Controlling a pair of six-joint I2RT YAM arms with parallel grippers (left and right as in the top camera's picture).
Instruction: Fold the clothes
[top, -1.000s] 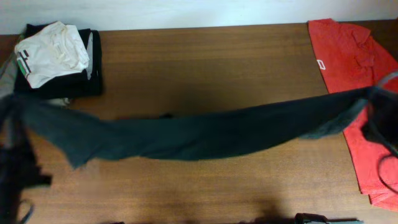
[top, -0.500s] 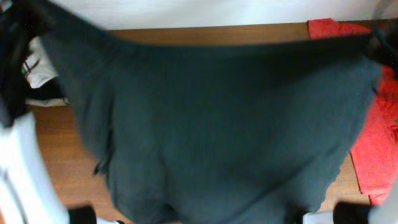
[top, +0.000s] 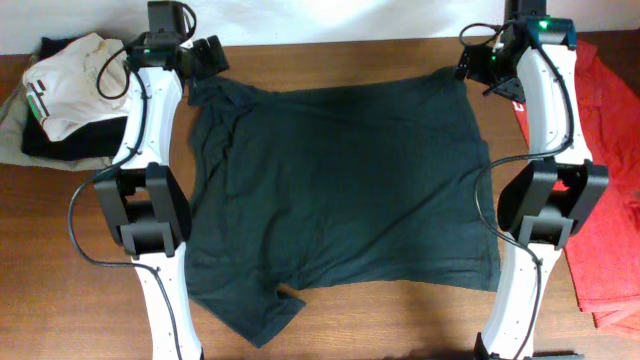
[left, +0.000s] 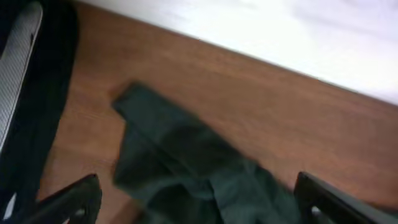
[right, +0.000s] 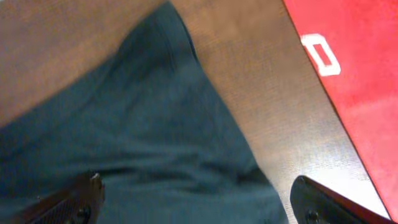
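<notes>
At the far left corner of the brown wood-grain table (top: 400, 320) sat a soft white folded garment with a dark stripe (top: 75, 85), resting on a stack of black cloth (top: 55, 148). Just beside it, the left gripper (top: 208, 58) hung over the far left corner of the dark charcoal soft-knit T-shirt (top: 340, 190), its black fingers (left: 78, 199) spread wide and pinching nothing. The shirt lay across the middle of the table as a broad, roughly square sheet, rumpled along its left side, one sleeve jutting toward the near edge. The right gripper (top: 472, 65), likewise spread, hovered at the shirt's far right corner. A red T-shirt (top: 620, 260) draped along the right edge.
</notes>
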